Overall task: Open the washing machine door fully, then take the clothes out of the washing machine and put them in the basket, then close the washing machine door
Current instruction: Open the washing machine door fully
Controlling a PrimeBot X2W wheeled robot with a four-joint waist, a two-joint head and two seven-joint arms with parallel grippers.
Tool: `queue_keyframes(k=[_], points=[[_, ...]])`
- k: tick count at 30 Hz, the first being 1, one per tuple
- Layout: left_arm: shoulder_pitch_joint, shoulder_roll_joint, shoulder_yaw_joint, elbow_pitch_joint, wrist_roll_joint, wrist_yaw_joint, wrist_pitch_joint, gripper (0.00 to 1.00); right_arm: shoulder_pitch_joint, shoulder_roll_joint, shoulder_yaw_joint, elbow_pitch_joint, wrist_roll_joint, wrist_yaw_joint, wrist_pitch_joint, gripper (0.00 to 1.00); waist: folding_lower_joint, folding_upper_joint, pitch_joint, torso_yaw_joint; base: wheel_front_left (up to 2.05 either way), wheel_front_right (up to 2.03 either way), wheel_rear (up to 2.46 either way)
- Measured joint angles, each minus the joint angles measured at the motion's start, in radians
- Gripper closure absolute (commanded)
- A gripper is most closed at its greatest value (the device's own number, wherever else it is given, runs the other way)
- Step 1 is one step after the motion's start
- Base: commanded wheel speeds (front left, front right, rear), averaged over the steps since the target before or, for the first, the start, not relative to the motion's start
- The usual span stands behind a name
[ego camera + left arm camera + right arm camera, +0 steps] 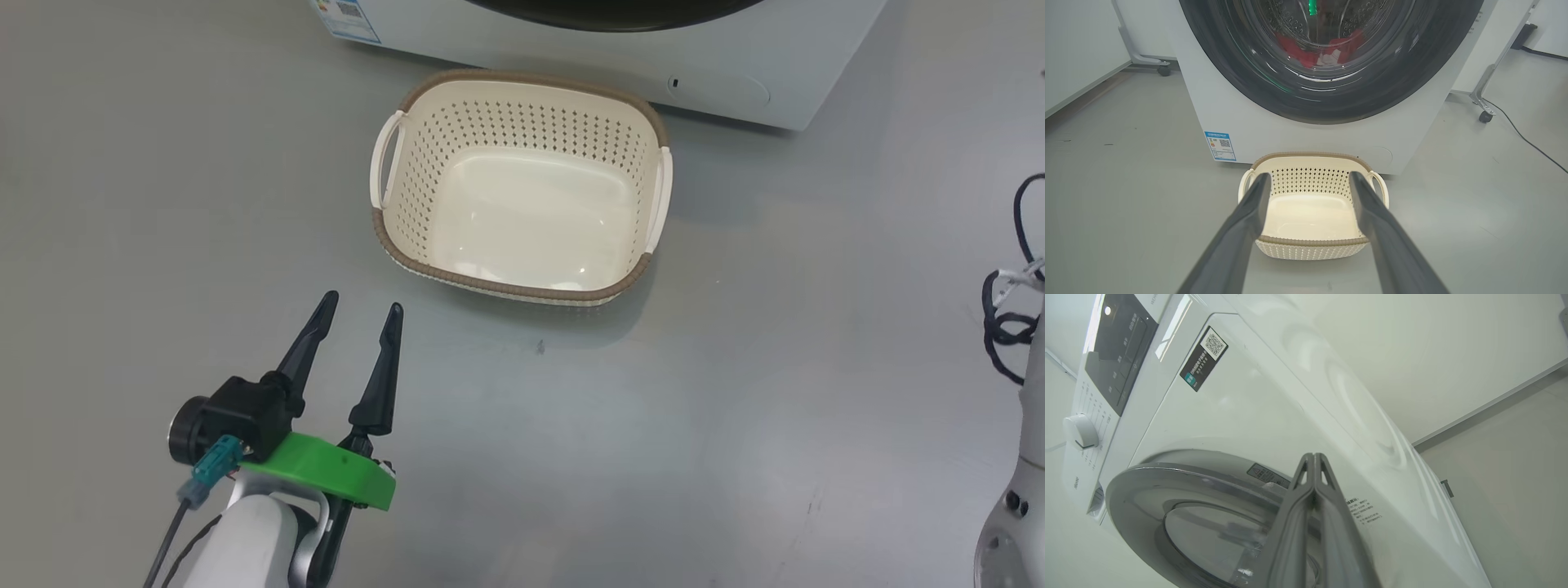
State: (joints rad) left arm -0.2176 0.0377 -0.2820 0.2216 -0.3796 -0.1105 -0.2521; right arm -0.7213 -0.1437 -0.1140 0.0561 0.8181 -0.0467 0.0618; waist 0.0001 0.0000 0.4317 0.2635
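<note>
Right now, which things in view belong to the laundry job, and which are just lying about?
Job: big white washing machine; its black-rimmed round glass door; red fabric clothes inside; cream perforated plastic basket.
Lying about: thin black floor cable; grey wheeled metal frame legs.

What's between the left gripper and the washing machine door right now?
The basket, empty, sits between the left gripper and the washing machine door; the left wrist view shows it.
</note>
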Motion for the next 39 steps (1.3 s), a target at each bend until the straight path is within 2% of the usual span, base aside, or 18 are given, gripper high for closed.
queue_keyframes(k=[12,20,33,39], points=[[-0.050,-0.005,-0.043,-0.004,-0.026,-0.001,0.000,0.00,-0.243,-0.056,0.009,0.071,0.010,-0.028,0.111,1.00,0.0000,0.0000,0.091,0.062,0.00,0.00,0.00],[-0.075,-0.006,-0.049,-0.002,-0.034,-0.001,0.000,0.00,-0.334,-0.030,-0.002,0.151,0.096,-0.052,0.185,1.00,0.0000,0.0000,0.128,0.093,0.00,0.00,0.00],[-0.095,-0.010,-0.061,0.009,-0.044,-0.002,0.000,0.00,-0.425,-0.021,-0.016,0.265,0.170,-0.062,0.294,1.00,-0.0001,0.0000,0.156,0.115,0.00,0.00,0.00],[-0.098,-0.010,-0.066,0.015,-0.052,-0.002,0.000,0.00,-0.467,-0.009,-0.054,0.306,0.224,-0.071,0.327,1.00,-0.0001,0.0000,0.165,0.116,0.00,0.00,0.00]])
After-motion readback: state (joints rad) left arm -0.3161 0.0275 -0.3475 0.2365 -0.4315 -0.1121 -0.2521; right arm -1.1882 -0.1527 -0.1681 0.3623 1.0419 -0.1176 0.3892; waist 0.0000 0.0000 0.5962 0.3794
